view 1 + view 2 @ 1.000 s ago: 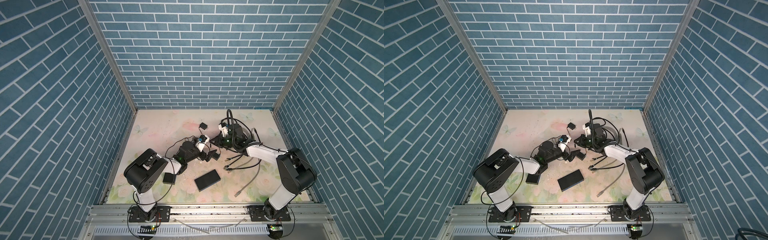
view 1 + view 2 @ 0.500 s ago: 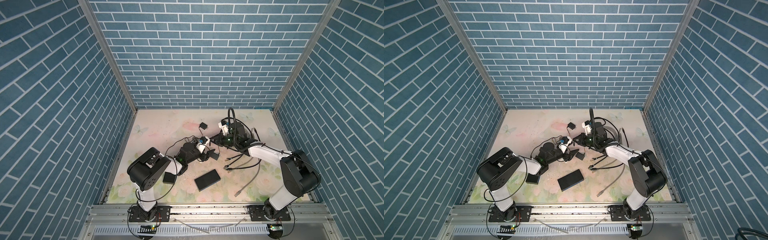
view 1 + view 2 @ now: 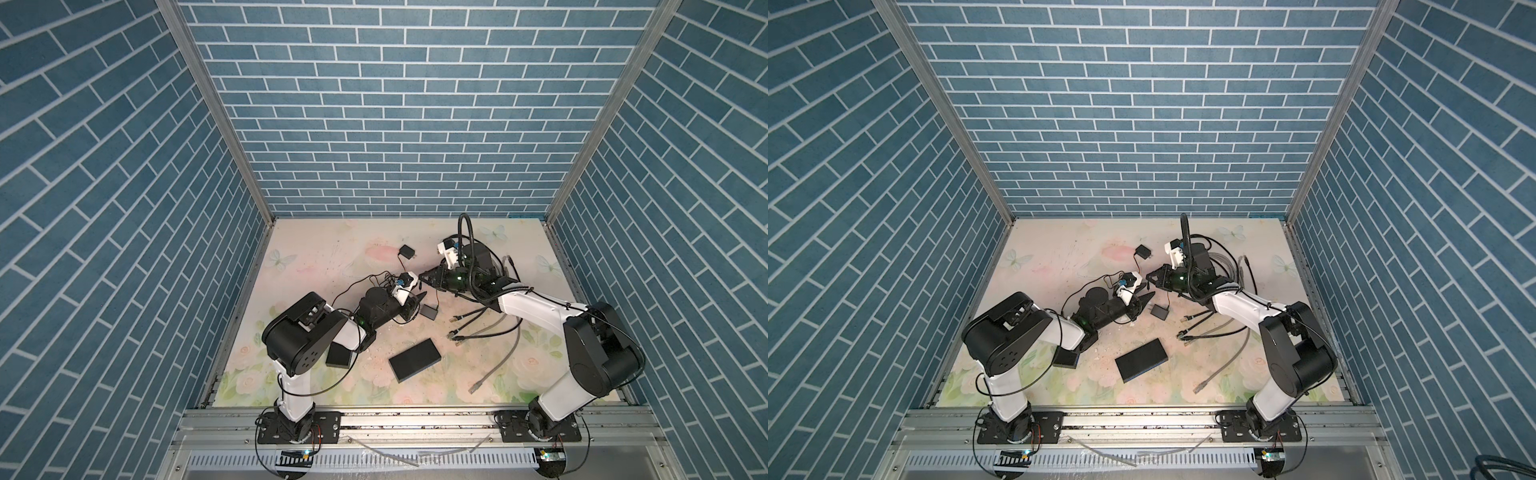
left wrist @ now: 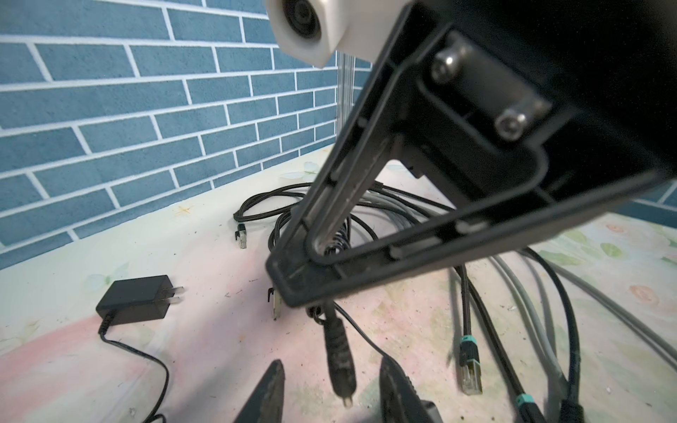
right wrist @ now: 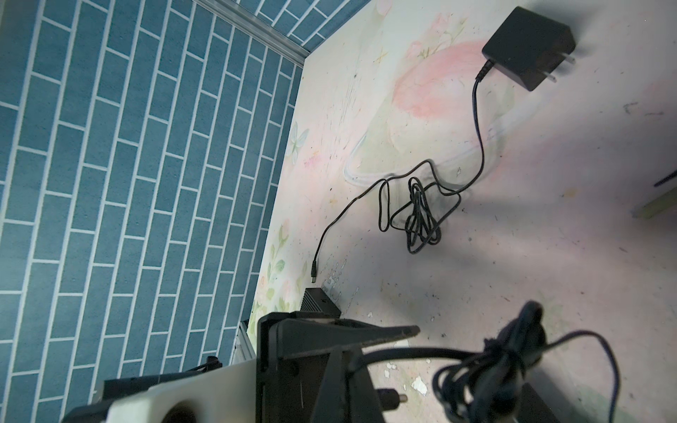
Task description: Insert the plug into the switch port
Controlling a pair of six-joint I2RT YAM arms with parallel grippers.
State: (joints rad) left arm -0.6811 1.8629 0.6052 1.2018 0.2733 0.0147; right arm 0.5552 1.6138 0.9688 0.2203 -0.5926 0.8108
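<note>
Plug (image 4: pixel 340 362): black barrel end dangling from its thin lead (image 4: pixel 318 311), near the middle of the counter (image 3: pixel 332 249) where the two arms meet.
Right claw (image 4: pixel 289 293): pressed together, pinching the lead just behind the plug. In both top views it reaches in from the right side and points toward the other arm.
Left claw (image 3: pixel 417 300): partly spread, low over the counter, its fingers (image 4: pixel 273 392) standing one on each side of the plug. The left wrist view shows a gap between the plug and each finger.
Switch (image 3: pixel 415 359): most likely the flat black box with the blue edge, lying flat toward the front of the counter. It is well apart from the plug and from both claws.
Small black box (image 3: pixel 430 311): on the counter just beside the left claw, on the side toward the right arm.
Power adapter (image 3: pixel 406 251): black, two prongs, farther back on the counter. Its own thin lead lies in a loose tangle, and neither claw touches it.
Network cables (image 3: pixel 478 328): grey and black, sprawled under and beside the right arm, with their connectors lying loose on the counter.
</note>
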